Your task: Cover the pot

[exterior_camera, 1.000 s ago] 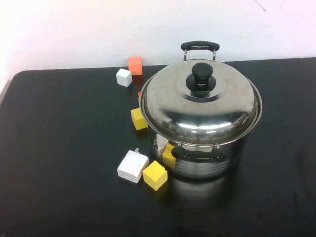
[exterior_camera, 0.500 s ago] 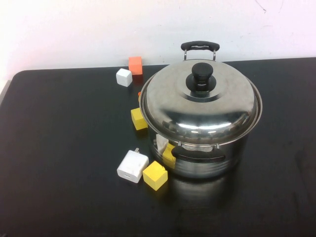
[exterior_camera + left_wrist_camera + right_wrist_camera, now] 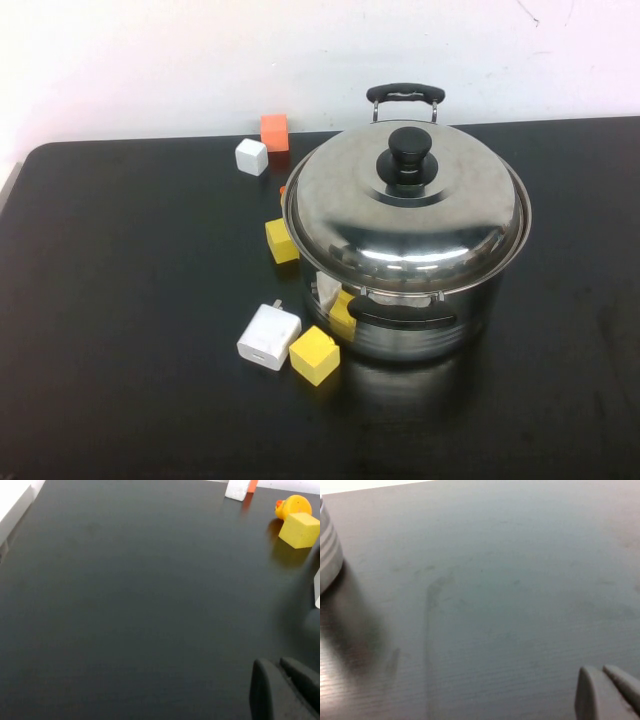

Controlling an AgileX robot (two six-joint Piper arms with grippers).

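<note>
Nothing has moved since the earlier pictures. The pot (image 3: 420, 300) sits on the right of the worktop (image 3: 120, 300) with its lid (image 3: 405, 205) on top, so the job looks done. The left tool (image 3: 282, 690) and right tool (image 3: 605, 692) hang over bare worktop, tips together, holding nothing.

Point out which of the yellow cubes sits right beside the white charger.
The yellow cube nearest the table's front edge, touching the white charger. The other yellow cube stands farther back beside the pot. Left gripper and right gripper hover elsewhere.
</note>
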